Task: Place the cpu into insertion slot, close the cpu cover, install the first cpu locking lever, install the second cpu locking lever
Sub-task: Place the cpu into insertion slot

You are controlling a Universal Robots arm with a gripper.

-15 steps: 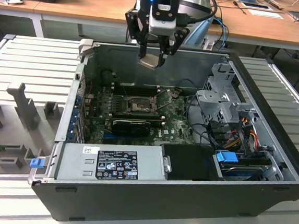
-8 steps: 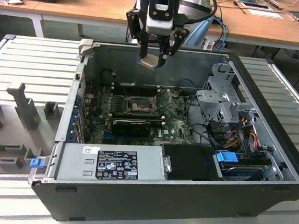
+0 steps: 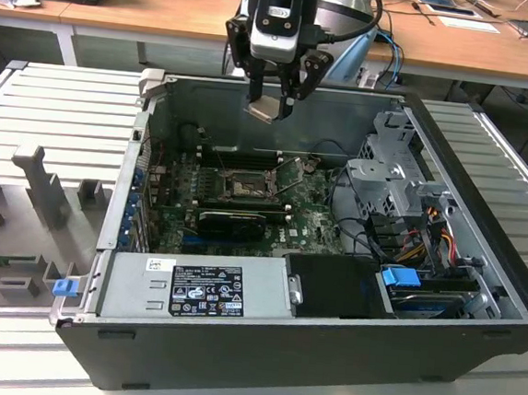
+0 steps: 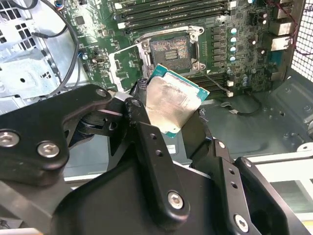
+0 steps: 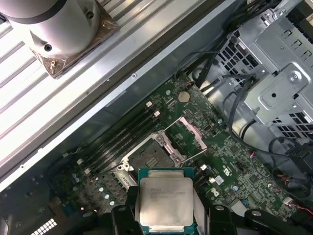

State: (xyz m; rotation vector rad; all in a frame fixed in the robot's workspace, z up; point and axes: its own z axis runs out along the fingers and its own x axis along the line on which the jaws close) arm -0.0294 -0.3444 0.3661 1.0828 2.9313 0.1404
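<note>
Your gripper (image 3: 270,104) is closed on the cpu (image 5: 165,201) and grips it by two opposite edges, with the silvery top facing the first wrist camera. The chip hangs well above the insertion slot (image 5: 146,154), which lies inside the open computer case (image 3: 325,351). The cpu cover (image 5: 192,132) stands folded back just beside the slot, so the recess looks free. In the second wrist view the chip seems tilted against the slot. I judge you should make it flat and square to the slot's frame while it is high. Centre it over the slot, go down slowly and straight, and do not press, because the slot's contacts probably bend easily.
</note>
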